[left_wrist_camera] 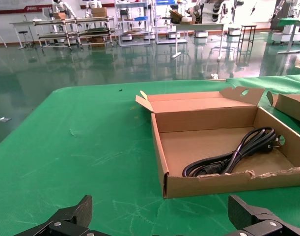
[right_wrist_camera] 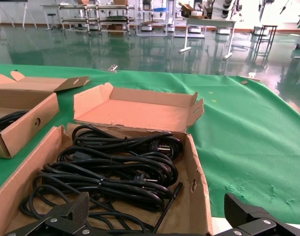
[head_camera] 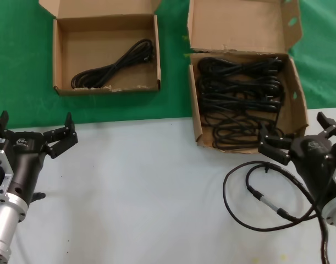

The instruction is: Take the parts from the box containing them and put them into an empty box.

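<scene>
The smaller, nearly square box (head_camera: 59,60) stands at the back left on the green cloth, and one looped black power cord (head_camera: 115,65) lies in it. To its right, the larger box (head_camera: 297,104) with a green-spotted lid flap (head_camera: 239,25) holds several bundled cords (head_camera: 239,99). My left gripper (head_camera: 34,127) hovers open over the white table, in front of and left of the smaller box (left_wrist_camera: 213,186), whose cord (left_wrist_camera: 238,155) shows past its front wall. At the larger box's near right corner my right gripper (head_camera: 299,135) is open, just above the cords (right_wrist_camera: 120,162), holding nothing.
A thin black looping wire with a silver connector (head_camera: 255,192) lies on the white table (head_camera: 146,192) under my right arm. Green cloth (head_camera: 19,66) covers the far half. The smaller box (right_wrist_camera: 22,128) also shows beside the larger box's wall (right_wrist_camera: 199,187).
</scene>
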### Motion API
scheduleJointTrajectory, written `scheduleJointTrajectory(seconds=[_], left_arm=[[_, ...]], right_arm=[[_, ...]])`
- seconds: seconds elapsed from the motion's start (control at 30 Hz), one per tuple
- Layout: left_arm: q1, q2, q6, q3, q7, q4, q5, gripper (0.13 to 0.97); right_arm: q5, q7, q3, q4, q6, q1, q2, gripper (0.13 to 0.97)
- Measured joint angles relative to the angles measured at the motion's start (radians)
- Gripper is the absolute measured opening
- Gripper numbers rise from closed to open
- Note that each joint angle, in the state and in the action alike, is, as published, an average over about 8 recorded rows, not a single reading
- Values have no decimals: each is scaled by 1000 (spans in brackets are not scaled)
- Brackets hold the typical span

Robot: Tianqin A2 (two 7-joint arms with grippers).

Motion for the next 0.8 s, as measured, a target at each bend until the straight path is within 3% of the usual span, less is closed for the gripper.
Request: scheduleJointTrajectory(seconds=[0.8], left_arm=[[0,0,0,0,0,0,0,966]], right_arm=[[0,0,0,0,0,0,0,966]])
